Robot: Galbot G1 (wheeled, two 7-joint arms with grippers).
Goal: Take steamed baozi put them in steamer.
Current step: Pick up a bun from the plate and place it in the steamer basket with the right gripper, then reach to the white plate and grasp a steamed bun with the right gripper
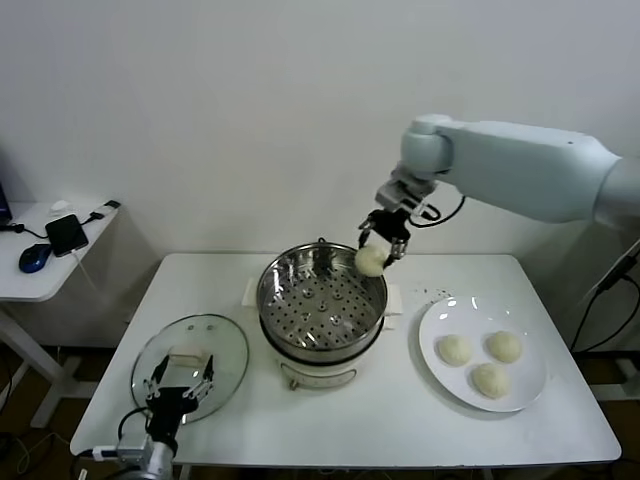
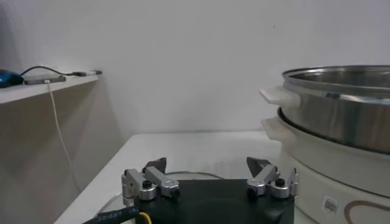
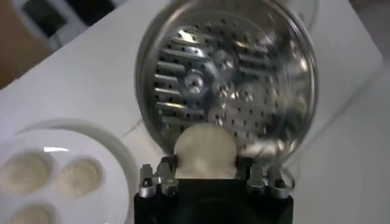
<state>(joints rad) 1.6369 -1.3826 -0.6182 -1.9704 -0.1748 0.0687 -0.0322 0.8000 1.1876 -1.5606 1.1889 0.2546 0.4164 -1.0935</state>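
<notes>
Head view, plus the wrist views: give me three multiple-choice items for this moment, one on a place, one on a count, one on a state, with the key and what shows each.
1. Where is the glass lid?
A. On the steamer
B. On the table, on the steamer's left side
C. On the plate

2. How many baozi lie on the plate?
A. Two
B. Three
C. Four

3. What is the right gripper doing?
A. Holding a baozi above the steamer's rim
B. Resting open on the plate
C. Gripping the lid

Key: 1 B, the lid lies flat by the open left gripper. 2 B, three buns sit there. 3 A, it is shut on the held baozi over the steamer, whose tray is bare.
</notes>
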